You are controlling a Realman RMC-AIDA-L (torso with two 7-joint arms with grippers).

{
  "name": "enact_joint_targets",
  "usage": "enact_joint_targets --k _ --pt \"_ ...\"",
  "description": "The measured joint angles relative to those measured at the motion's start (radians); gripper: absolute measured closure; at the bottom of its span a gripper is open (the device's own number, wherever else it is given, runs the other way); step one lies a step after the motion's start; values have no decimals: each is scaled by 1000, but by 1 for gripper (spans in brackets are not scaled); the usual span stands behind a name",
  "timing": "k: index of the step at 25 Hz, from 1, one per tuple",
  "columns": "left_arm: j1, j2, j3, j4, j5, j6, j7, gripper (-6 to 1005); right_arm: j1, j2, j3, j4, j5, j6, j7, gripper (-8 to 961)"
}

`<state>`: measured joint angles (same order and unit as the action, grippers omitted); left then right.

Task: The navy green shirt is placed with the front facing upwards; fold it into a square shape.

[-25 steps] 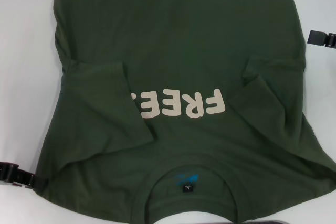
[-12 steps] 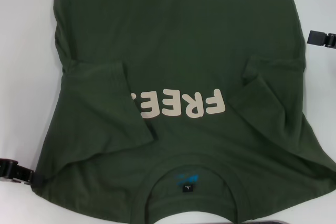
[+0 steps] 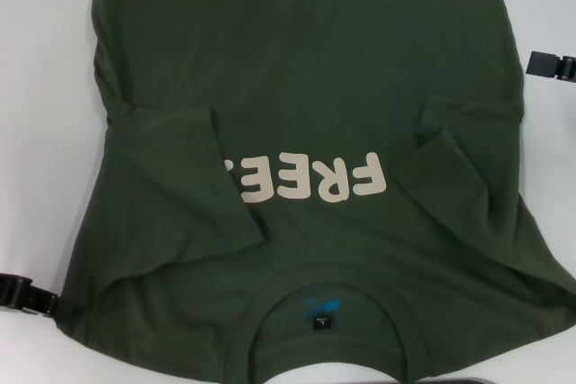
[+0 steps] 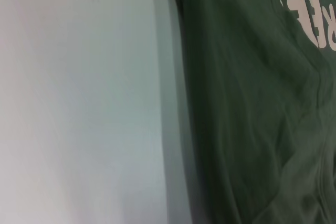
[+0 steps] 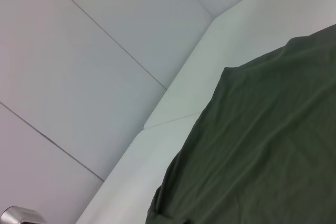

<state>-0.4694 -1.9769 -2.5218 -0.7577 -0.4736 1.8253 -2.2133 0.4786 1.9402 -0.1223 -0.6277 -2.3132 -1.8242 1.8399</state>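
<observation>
The white table [image 3: 45, 87] carries the dark green shirt [image 3: 306, 87], spread front-up across most of the head view, its collar nearest the robot and both short sleeves folded inward over the chest, the left one covering the end of the cream "FREE!" lettering [image 3: 310, 179]. The left gripper [image 3: 27, 294] sits at the table's near left, at the shirt's shoulder edge. The right gripper [image 3: 551, 66] rests farther out, just beside the shirt's right side. How either gripper's jaws stand cannot be told.
</observation>
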Motion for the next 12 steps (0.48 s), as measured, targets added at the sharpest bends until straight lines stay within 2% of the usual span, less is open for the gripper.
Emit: enact_joint_targets --k 8,12 --pt "1 1 -6 -3 1 3 1 897 2 0 -1 0 0 2 -1 356" --pt "4 12 -8 -4 0 4 -4 896 3 0 -2 -1 0 3 -1 357"
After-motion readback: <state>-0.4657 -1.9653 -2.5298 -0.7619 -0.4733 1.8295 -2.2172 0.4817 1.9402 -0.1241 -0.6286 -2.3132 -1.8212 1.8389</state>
